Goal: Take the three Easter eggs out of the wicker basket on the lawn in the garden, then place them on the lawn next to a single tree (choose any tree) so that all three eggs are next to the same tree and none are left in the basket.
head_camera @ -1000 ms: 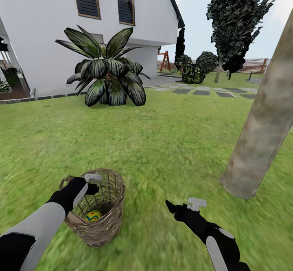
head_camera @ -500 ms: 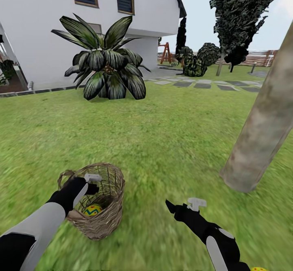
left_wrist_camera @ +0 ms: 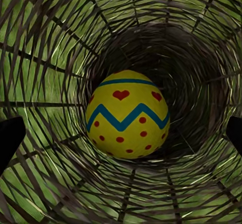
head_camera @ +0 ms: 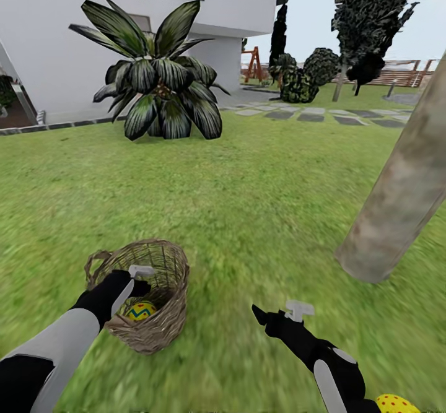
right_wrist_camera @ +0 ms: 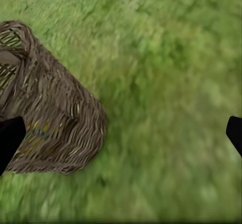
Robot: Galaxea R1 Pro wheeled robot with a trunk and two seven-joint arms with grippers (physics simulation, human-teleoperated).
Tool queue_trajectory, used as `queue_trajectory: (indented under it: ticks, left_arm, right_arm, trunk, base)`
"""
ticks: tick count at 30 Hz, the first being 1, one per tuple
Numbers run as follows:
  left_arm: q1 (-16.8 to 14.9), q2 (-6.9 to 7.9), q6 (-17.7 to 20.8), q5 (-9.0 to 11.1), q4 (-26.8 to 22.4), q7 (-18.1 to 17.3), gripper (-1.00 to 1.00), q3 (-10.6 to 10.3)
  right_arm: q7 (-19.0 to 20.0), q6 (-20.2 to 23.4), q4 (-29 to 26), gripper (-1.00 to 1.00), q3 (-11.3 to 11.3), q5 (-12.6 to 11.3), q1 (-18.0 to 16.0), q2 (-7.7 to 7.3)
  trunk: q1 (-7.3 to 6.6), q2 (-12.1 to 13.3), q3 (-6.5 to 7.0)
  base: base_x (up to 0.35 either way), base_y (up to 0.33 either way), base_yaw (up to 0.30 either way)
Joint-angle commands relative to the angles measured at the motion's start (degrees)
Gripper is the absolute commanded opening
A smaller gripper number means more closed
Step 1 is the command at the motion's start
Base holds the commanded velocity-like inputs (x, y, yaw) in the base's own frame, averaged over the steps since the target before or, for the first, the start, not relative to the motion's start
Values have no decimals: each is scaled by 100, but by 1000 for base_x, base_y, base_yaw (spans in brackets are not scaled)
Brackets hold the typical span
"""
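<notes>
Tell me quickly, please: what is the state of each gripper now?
Left gripper: open, holding nothing, aimed into the wicker basket at an egg.
Right gripper: open, empty, above the lawn.

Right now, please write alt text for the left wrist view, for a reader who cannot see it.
A yellow Easter egg with red dots and a blue zigzag band lies at the bottom of a wicker basket. Green lawn shows through the open weave.

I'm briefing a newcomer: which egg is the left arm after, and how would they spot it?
Start at the big palm by the house, then come down the lawn to the wicker basket. The egg lies alone inside: yellow, blue zigzag, red hearts and dots.
</notes>
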Motion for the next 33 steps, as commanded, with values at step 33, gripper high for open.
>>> queue_trajectory:
  ticks: [33]
  left_arm:
    - [-2, -19, 77, 49, -15, 54, 100, -85]
  right_arm:
    - [14, 25, -14, 100, 0, -15, -2, 3]
  trunk:
    - [6, -7, -72]
  base:
    - [39, 1, 0]
